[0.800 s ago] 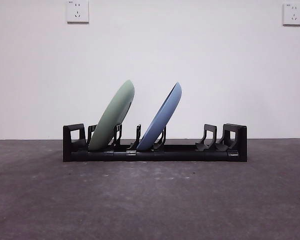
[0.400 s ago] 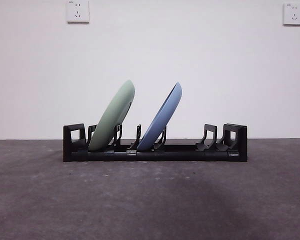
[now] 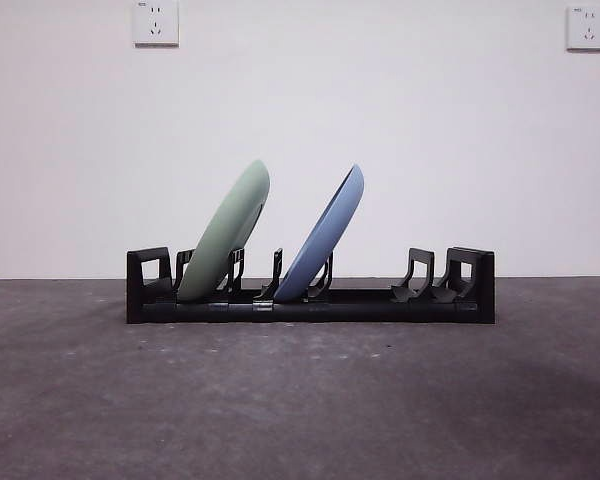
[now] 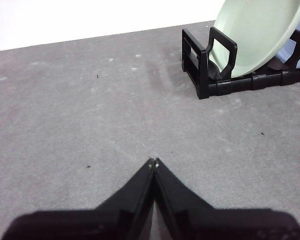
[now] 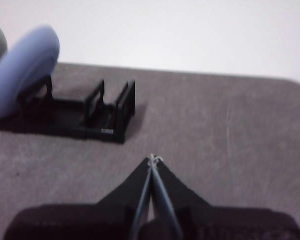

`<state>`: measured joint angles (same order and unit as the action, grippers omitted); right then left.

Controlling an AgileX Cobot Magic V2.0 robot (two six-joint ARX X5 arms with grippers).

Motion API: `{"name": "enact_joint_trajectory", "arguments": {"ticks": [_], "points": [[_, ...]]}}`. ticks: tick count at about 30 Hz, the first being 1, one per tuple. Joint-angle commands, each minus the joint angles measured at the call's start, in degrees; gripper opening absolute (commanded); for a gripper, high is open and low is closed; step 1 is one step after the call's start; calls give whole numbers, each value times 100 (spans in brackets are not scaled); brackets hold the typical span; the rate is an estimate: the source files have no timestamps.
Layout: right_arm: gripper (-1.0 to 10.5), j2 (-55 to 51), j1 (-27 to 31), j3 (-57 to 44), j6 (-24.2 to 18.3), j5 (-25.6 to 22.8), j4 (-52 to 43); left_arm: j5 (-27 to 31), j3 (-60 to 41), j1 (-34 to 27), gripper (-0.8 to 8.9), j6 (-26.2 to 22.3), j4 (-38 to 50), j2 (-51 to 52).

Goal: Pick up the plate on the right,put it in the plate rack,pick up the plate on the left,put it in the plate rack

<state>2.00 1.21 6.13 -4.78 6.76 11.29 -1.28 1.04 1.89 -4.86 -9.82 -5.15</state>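
The black plate rack (image 3: pixel 310 287) sits on the grey table (image 3: pixel 300 400) with both plates already lodged in it. The pale green plate (image 3: pixel 225 233) leans between prongs near one boxy end; the blue plate (image 3: pixel 322 237) leans the same way in a slot closer to the rack's middle. The prongs at the other end hold nothing.

Left gripper (image 4: pixel 153 162): jaws pressed together tip to tip, holding nothing. It hangs over bare table. The green plate (image 4: pixel 255 35) and the rack's boxy end (image 4: pixel 210 65) lie well ahead of the jaw tips and off to one side, well apart from them.

Right gripper (image 5: pixel 153 160): jaws likewise closed on each other, empty, above bare table. Ahead of the tips and off to the other side stands the rack's opposite end (image 5: pixel 107 112), with the blue plate (image 5: pixel 22 70) beyond it. This view is blurred, so fine detail cannot be told.

Compared with the front view of half a second ago, rack and plates have not shifted. The only difference noted is the soft shadow on the table surface, which has thinned and drawn toward the side edge. Neither arm shows in the front view.

Two white wall sockets (image 3: pixel 155 22) sit high on the wall behind.
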Motion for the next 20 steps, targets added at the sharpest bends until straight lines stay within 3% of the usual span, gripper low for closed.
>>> {"name": "enact_joint_trajectory", "arguments": {"ticks": [1,20], "points": [[2,-155,9,-391,188,-31,-131,-26,-61,-24,-4,37,28,0],[2,-146,-4,-529,326,-103,-138,-26,-61,-24,-4,37,37,-50]]}}
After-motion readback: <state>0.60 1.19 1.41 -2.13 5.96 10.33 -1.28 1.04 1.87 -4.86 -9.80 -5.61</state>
